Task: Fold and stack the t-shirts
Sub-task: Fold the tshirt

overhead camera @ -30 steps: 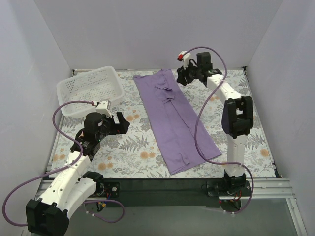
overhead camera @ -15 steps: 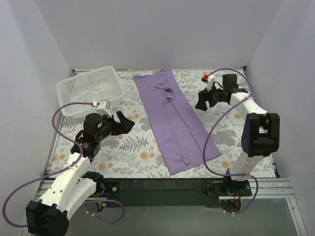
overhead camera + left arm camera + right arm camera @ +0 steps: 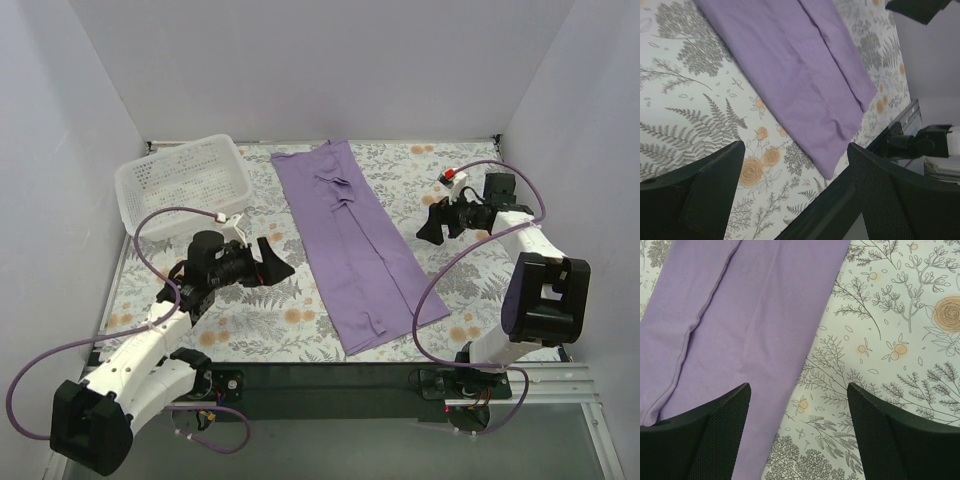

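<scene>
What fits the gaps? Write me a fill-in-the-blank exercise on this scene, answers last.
1. The long folded lavender-purple cotton t-shirt lies ____ the left claw and the right claw.
2. The white perforated plastic basket stands at the far ____ corner of the floral-covered table.
3. Both claws stand ____, holding nothing.
Answers: between; left; open.

Bright, even, diffuse light throughout — shadows soft and faint, all three views sharp, colours slightly cool
</scene>
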`<move>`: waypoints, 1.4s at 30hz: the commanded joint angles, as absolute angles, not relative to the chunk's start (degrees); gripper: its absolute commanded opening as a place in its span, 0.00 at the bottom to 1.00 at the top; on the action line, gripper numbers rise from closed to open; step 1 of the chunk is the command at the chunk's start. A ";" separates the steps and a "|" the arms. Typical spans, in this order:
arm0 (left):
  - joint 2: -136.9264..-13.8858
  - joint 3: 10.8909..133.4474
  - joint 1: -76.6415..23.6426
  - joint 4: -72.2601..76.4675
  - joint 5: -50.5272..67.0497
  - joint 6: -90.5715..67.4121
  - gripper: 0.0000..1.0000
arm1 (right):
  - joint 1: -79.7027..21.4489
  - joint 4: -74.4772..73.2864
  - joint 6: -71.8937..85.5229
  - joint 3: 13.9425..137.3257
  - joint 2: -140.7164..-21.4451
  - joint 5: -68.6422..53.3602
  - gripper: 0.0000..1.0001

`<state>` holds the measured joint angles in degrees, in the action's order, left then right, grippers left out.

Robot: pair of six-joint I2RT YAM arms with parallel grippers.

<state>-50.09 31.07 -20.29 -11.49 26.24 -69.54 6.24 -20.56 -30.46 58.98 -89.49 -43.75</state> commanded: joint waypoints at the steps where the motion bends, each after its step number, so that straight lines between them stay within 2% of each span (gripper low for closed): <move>1: -51.76 29.88 -24.60 -10.20 25.41 -71.45 0.82 | 7.29 -21.00 -32.08 58.18 -88.24 -48.43 0.84; 6: -56.24 29.88 -30.84 -6.69 21.63 -73.65 0.81 | 8.00 -23.20 -34.01 58.10 -89.47 -51.15 0.84; 12: -63.17 32.51 -31.82 -2.82 17.24 -72.61 0.81 | 8.00 -24.17 -34.98 58.10 -90.53 -51.77 0.84; 16: -73.36 41.55 -30.85 -2.02 11.70 -71.19 0.82 | 8.00 -24.17 -33.41 58.53 -92.37 -49.32 0.83; 24: -97.78 65.09 -21.20 -1.93 15.20 -75.41 0.67 | 7.74 -23.82 -26.37 62.74 -100.19 -47.64 0.77; 30: -112.11 79.87 -16.36 -3.08 17.04 -76.90 0.61 | 4.84 -23.73 -23.65 66.70 -105.64 -47.20 0.73; 34: -120.57 92.77 -15.91 -3.08 19.42 -75.94 0.59 | 1.85 -23.64 -23.38 73.45 -109.68 -46.58 0.72; 42: -136.22 110.64 -15.82 -3.86 23.99 -75.85 0.57 | -3.77 -23.82 -21.89 89.01 -116.80 -48.69 0.72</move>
<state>-134.56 104.99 -15.51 -3.22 21.30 -76.12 -1.80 -24.16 -23.64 82.87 -115.00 -46.81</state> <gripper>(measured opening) 0.578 0.722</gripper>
